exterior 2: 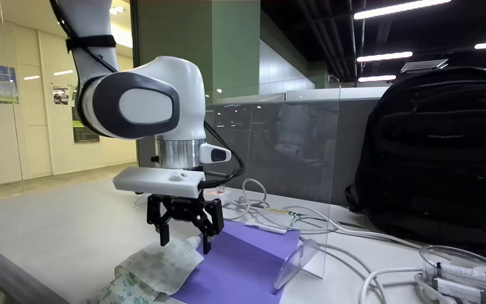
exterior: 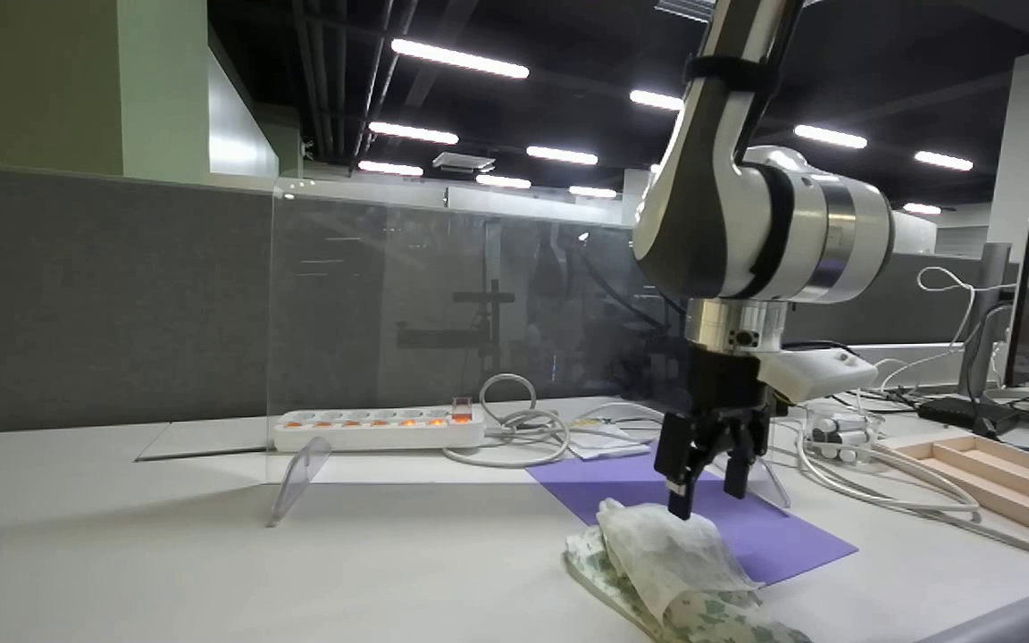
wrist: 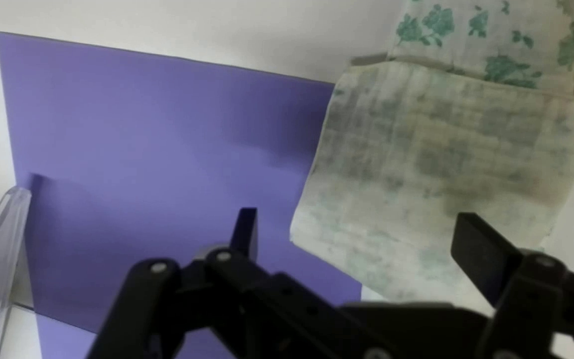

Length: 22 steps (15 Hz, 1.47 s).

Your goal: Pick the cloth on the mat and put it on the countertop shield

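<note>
Cloth (exterior: 671,558) first: where does it lie, and why so?

On the white table (exterior: 434,554), its pale flap (wrist: 431,189) lapping onto the purple mat (wrist: 167,139) while the patterned part that shows lies off it. That flap probably offers a loose edge worth pinching.

And the claw (exterior 2: 186,244)?

Hanging above, its fingers (wrist: 481,254) apart, gripping nothing. In the wrist view they stand either side of the flap's edge, seemingly ready to come down astride it.

Why does the shield (exterior: 443,304) stand beyond the cloth?

Clear feet (exterior 2: 297,264) prop it upright; its top edge would likely serve for draping.

What cannot be made out?

The cloth's patterned end runs out of frame in all three views, so its full length is unknown. Whether flap and patterned layer are one piece cannot be told. The arm (exterior: 711,210) covers part of the shield in both exterior views, and the drop from fingers to cloth is hard to judge.
</note>
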Each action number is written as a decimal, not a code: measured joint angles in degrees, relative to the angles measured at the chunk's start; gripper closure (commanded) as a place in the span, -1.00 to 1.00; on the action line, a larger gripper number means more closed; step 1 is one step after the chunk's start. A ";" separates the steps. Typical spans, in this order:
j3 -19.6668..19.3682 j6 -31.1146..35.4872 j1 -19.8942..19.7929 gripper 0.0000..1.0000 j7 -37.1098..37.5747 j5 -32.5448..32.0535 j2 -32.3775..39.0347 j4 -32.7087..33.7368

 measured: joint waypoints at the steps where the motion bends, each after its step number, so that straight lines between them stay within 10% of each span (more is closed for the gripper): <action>1: -0.02 0.00 0.00 -1.00 0.00 0.00 0.60 0.30; 9: 2.29 0.00 -0.64 -1.00 0.55 -1.60 4.31 2.24; 10: 3.62 0.01 -1.95 -0.50 1.76 -4.03 4.62 2.38; 22: 11.66 0.00 -11.96 0.99 4.53 -12.40 5.97 3.15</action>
